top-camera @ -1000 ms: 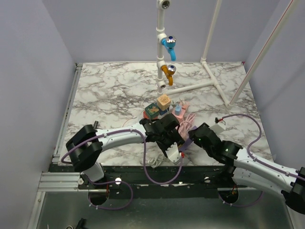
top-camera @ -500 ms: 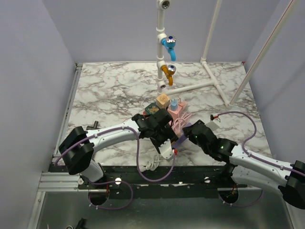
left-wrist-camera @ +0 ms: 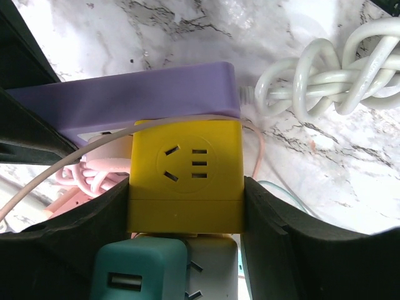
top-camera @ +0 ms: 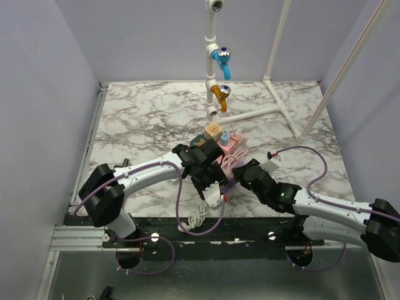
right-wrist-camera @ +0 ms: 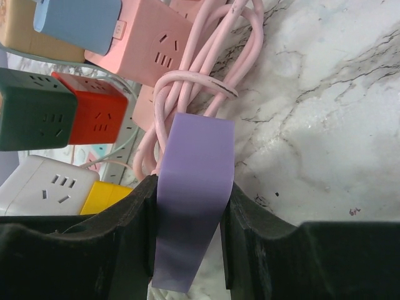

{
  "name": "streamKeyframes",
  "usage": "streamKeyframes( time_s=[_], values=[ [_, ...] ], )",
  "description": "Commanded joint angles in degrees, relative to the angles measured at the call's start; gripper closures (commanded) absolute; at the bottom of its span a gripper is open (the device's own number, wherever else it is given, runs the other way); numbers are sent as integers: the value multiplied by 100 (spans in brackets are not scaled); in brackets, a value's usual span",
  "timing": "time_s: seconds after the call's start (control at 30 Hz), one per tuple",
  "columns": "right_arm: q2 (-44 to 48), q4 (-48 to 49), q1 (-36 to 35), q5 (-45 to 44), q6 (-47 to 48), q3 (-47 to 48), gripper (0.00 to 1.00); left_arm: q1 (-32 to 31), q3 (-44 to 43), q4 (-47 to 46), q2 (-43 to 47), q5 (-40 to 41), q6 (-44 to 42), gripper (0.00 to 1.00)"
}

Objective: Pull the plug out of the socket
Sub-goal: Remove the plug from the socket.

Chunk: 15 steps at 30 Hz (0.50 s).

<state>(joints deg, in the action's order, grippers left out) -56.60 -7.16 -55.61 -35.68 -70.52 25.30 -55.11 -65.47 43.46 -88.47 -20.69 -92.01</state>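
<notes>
Pinching yellow socket cube in left claw and purple plug in right claw, risking a slipped grip if tugged askew.

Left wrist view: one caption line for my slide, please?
Fingers clamp a yellow socket cube beside a purple block; a coiled white cable lies nearby.

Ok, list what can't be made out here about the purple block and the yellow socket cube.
- Left wrist: whether the purple block is plugged into the yellow socket cube; their touching faces hide any pins.
- Right wrist: the block's gripped sides, covered by the fingers of the right gripper.
- Top: both pieces, mostly under the left gripper and right gripper.
- Left wrist: the white cable, cut off by the right edge.
</notes>
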Motion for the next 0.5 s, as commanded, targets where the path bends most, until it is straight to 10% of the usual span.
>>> streamKeyframes(
  time_s=[0.0,0.47],
  values=[
    [-366,-706,-296,-372,1013,-124,99,-32,-421,221,47,-252,-731,100],
    [-135,-1317,-321,-339,169,-406,99,-121,-157,-575,300,27,-204,100]
  ],
)
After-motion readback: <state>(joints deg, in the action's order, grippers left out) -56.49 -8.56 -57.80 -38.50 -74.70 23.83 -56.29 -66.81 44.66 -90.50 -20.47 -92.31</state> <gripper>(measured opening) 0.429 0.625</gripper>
